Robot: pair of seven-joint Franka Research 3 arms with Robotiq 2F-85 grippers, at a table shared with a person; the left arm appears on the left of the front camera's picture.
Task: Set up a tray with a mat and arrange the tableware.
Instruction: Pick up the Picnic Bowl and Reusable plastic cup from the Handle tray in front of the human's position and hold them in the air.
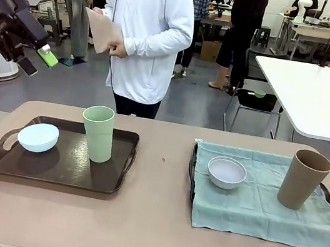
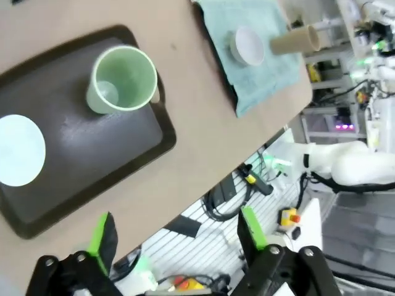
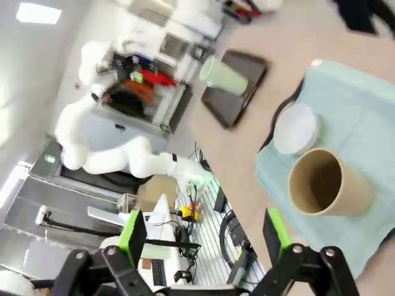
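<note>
green tumbler (image 2: 120, 77) seems empty seen from above; left gripper (image 2: 175, 214) and right gripper (image 3: 204, 213) open, empty.

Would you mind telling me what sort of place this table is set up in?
Probably a robotics lab, not a dining room: a white robot arm stands by the beige table, a white work table sits behind, and a person in a white top stands opposite.

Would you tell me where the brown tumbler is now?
Front view: the brown tumbler stands upright on the green cloth, right side, just right of the white bowl.
</note>
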